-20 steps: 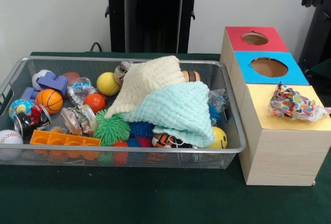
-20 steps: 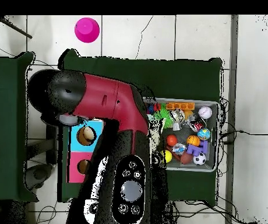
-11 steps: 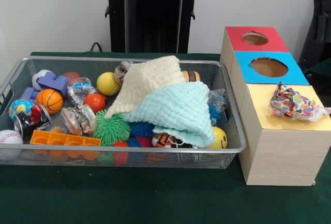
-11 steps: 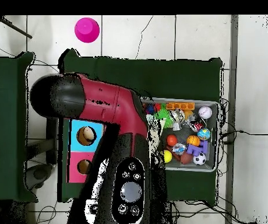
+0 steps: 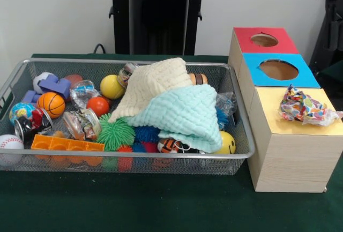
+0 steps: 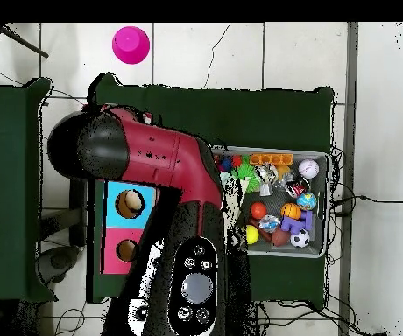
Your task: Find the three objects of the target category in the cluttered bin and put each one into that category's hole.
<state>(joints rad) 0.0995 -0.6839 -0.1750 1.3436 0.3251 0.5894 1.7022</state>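
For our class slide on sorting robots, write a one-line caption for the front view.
Wire bin of toys under two cloths, beside a three-hole box with a crumpled wrapper on top.

Magenta cup (image 6: 130,44) on tiled floor (image 6: 240,52), dark green tablecloth (image 5: 161,205)

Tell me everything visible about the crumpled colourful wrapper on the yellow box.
The crumpled wrapper looks like thin, shiny printed film, white with red, yellow, green and blue patches. It lies loosely bunched on the yellow top of the wooden box, towards its right side, one corner reaching just past the right edge. It covers the place where that section's hole would be; no hole shows. Only the box touches it.
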